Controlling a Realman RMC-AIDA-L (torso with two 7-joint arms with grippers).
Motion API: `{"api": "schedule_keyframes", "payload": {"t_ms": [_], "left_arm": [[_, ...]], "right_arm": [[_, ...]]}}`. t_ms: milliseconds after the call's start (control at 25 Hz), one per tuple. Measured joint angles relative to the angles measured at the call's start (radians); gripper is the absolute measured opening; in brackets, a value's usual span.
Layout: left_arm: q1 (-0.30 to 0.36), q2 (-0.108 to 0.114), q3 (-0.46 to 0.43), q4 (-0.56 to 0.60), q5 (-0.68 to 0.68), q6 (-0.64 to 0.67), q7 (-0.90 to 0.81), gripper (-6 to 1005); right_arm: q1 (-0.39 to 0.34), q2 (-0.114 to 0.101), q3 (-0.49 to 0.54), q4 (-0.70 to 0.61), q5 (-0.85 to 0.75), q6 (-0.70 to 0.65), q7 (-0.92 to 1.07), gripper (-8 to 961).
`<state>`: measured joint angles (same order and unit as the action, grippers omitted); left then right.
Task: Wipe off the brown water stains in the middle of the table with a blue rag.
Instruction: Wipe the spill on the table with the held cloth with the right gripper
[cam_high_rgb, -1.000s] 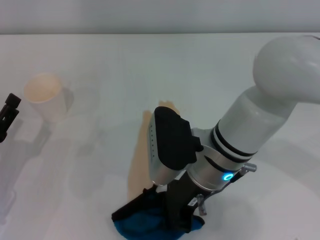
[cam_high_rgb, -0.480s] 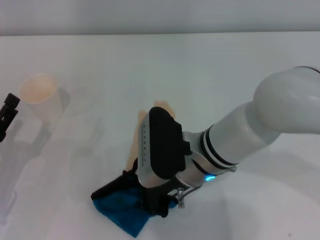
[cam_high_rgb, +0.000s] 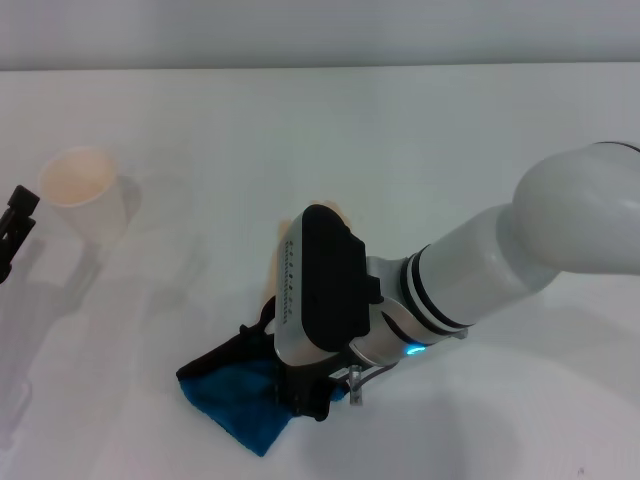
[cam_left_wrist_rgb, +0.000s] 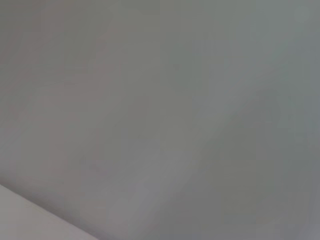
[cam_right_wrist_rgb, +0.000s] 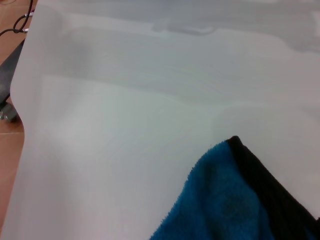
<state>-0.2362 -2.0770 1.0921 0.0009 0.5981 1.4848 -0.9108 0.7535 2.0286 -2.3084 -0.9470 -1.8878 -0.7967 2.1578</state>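
The blue rag (cam_high_rgb: 235, 398) lies flat on the white table (cam_high_rgb: 450, 140) near its front edge. It also shows in the right wrist view (cam_right_wrist_rgb: 225, 200), with its black edging. My right gripper (cam_high_rgb: 303, 398) points down and is shut on the rag's right part, pressing it to the table; the wrist hides the fingers. A narrow strip of the brown water stains (cam_high_rgb: 273, 272) shows just behind and left of the wrist, with a small tip (cam_high_rgb: 337, 211) above it; the arm hides the rest. My left gripper (cam_high_rgb: 14, 232) is parked at the far left edge.
A white paper cup (cam_high_rgb: 83, 192) stands upright at the back left. The right wrist view shows the table's edge and brown floor (cam_right_wrist_rgb: 9, 150) beyond it. The left wrist view shows only a plain grey surface.
My right gripper has dragged the rag to the left along the table's front part. The rag has spread out flatter. Less of the stain shows. The left arm has not moved.
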Motion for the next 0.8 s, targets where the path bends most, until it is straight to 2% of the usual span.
{"api": "schedule_keyframes", "payload": {"t_ms": [520, 800], "left_arm": [[0.0, 0.0, 0.0, 0.004, 0.0, 0.0, -0.005, 887], [0.0, -0.001, -0.002, 0.004, 0.0, 0.0, -0.005, 887]], "right_arm": [[0.013, -0.005, 0.114, 0.039, -0.02, -0.083, -0.032, 56], [0.032, -0.002, 0.118, 0.059, -0.023, -0.09, -0.042, 56]]}}
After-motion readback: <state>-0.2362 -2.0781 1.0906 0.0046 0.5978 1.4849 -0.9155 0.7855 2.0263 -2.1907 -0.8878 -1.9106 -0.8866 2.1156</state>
